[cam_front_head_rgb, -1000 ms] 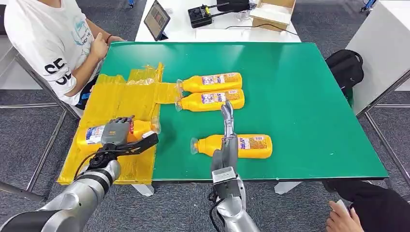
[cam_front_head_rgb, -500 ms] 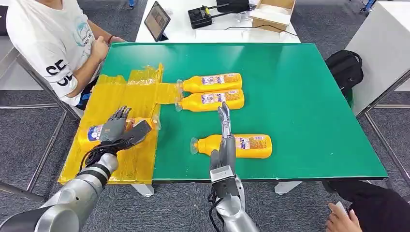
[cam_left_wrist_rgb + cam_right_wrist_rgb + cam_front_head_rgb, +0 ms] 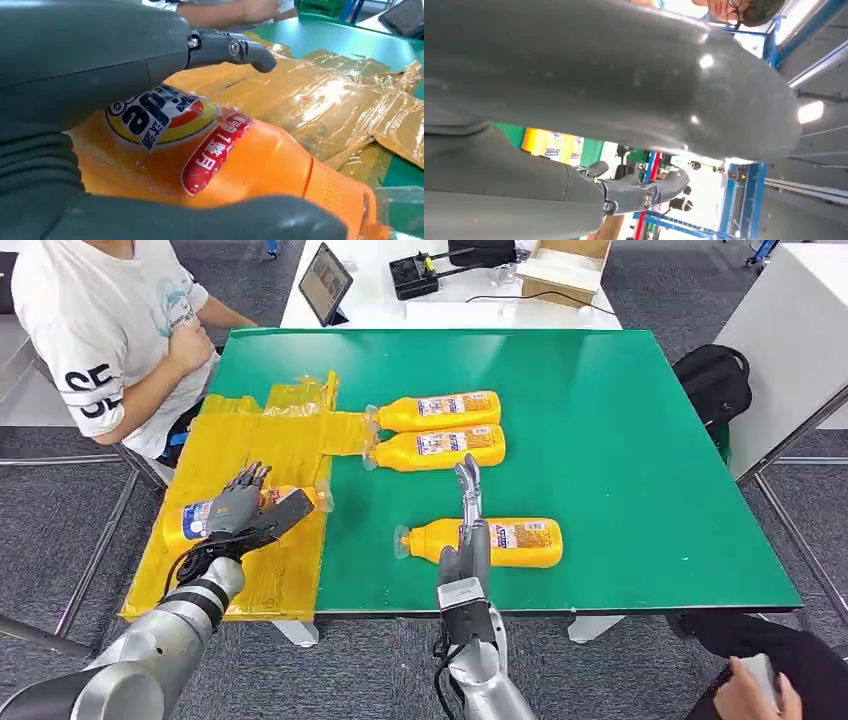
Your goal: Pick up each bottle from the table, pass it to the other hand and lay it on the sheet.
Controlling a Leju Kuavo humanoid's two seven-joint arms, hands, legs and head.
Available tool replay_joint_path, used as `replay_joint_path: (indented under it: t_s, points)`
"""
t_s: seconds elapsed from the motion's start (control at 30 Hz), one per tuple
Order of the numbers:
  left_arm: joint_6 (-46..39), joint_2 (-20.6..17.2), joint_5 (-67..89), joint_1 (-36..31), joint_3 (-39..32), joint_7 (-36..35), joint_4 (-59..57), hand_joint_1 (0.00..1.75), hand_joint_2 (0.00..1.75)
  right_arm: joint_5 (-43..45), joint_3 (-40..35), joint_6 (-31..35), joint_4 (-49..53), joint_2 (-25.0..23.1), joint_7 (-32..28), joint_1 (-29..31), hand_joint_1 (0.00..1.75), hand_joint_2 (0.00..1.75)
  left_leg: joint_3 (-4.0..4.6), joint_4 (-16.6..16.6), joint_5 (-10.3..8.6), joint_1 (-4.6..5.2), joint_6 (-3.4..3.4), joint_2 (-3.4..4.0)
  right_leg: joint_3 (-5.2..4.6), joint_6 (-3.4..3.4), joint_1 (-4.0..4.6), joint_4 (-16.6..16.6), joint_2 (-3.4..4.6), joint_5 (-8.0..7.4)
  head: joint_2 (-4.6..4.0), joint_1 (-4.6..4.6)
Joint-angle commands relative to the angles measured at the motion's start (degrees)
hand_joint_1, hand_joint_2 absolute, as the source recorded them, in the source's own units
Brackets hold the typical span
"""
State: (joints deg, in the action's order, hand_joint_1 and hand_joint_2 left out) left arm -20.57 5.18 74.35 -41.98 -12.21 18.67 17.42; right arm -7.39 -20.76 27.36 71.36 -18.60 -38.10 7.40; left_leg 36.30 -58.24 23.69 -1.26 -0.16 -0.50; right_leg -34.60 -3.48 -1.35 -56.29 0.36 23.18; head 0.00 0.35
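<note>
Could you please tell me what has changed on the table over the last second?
The left hand has stayed open over the bottle on the sheet. The seated person drew an arm back. The right hand, yellow sheet and three bottles on the green table stayed put.

The green worktop (image 3: pixel 620 440) carries a crumpled yellow sheet (image 3: pixel 250 440) over its left part. Two orange bottles (image 3: pixel 440 410) (image 3: pixel 440 447) lie side by side near the sheet's edge, a third orange bottle (image 3: pixel 520 540) near the front edge. A fourth bottle (image 3: pixel 195 518) lies on the sheet.
</note>
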Motion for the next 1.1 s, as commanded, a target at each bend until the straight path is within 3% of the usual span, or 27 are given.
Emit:
replay_joint_path:
  t_s: [0.03,0.1,0.13,0.17,0.33,0.37,0.4,0.5,0.63,0.83,0.9,1.1]
  points:
    - [1.7,0.4,-3.2,0.3,-5.5,2.9,-2.1,0.0,0.0,0.2,3.0,-0.3,-5.2,-0.9,-1.9,2.6,0.0,0.0,-0.25,0.1,0.06,0.02,0.08,0.12,0.21,0.15,0.02,0.1,0.05,0.03,0.0,0.0]
    - [-3.4,4.1,-17.3,0.5,-16.0,18.1,2.1,0.0,0.0,-3.6,2.6,0.1,-8.4,-0.3,-1.9,3.2,0.0,0.0,-0.29,0.1,0.06,0.02,0.09,0.14,0.24,0.15,0.03,0.1,0.07,0.02,0.0,0.0]
    - [-6.7,5.6,-21.1,0.2,-17.0,21.3,3.2,0.0,1.75,-5.8,2.7,-0.1,-9.5,0.0,-1.9,3.4,0.0,0.0,-0.26,0.0,0.05,0.0,0.08,0.06,0.25,0.13,0.04,0.1,0.0,0.03,0.0,0.02]
    - [-12.1,7.7,-38.2,5.2,-5.6,21.3,17.3,0.0,1.75,-11.4,2.9,1.4,-12.6,0.9,-1.3,4.7,0.0,0.0,-0.25,0.1,0.03,0.01,0.08,-0.01,0.26,0.11,0.03,0.1,-0.07,0.03,0.0,0.0]
    - [-12.9,7.4,-39.4,4.9,-4.3,21.3,16.5,0.0,1.75,-11.3,3.8,0.9,-13.1,1.2,-1.4,5.3,0.0,0.0,-0.26,0.0,0.09,0.0,0.1,0.11,0.21,0.13,0.05,0.1,0.01,0.03,0.0,0.0]
    - [-15.5,6.7,-46.0,6.6,1.1,21.3,20.5,0.0,1.75,-15.0,3.7,1.5,-14.1,1.6,-0.1,5.8,0.0,0.0,-0.17,0.1,0.03,0.01,0.06,-0.03,0.16,0.1,0.03,0.1,-0.11,0.03,0.0,0.04]
    - [-19.3,5.6,-51.4,9.0,7.2,21.3,26.1,0.0,1.75,-18.8,3.3,2.0,-15.7,2.7,2.5,7.3,0.0,1.75,-0.12,0.0,0.02,0.01,0.05,-0.07,0.13,0.1,0.02,0.1,-0.09,0.03,0.0,0.02]
    - [-19.4,7.6,-54.2,16.5,9.2,21.3,43.9,0.0,1.75,-27.1,3.2,1.8,-20.2,7.2,10.5,12.3,0.0,1.75,-0.05,0.0,0.05,-0.02,0.06,0.13,0.04,0.08,0.05,0.1,0.14,-0.04,0.0,0.02]
    - [-17.5,7.8,-65.8,24.1,15.0,21.3,54.8,0.0,1.75,-34.9,4.5,-1.0,-23.7,11.6,17.9,16.7,0.0,1.75,-0.17,0.0,0.08,0.02,0.13,0.15,0.13,0.1,0.02,0.1,0.02,0.03,0.0,0.02]
    - [-17.5,7.8,-65.8,24.1,15.0,21.3,54.8,0.0,1.75,-34.9,4.5,-1.0,-23.7,11.6,17.9,16.7,0.0,1.75,-0.06,0.0,0.12,0.02,0.09,0.02,0.09,0.15,0.03,0.1,-0.03,0.08,0.0,0.02]
    - [-14.9,8.2,-68.1,26.8,16.1,21.3,57.9,0.0,1.75,-39.0,4.5,-2.8,-23.6,13.1,22.1,16.6,0.0,1.75,-0.09,0.0,0.13,0.02,0.07,0.07,0.08,0.17,0.04,0.1,0.02,0.08,0.0,0.0]
    - [-15.0,8.7,-66.4,31.4,20.6,21.3,59.7,0.0,1.75,-41.8,7.3,-10.9,-26.5,16.1,24.4,17.9,0.0,1.75,0.02,0.0,0.08,0.04,0.1,-0.03,-0.02,0.06,0.0,0.1,-0.06,0.05,0.0,0.02]
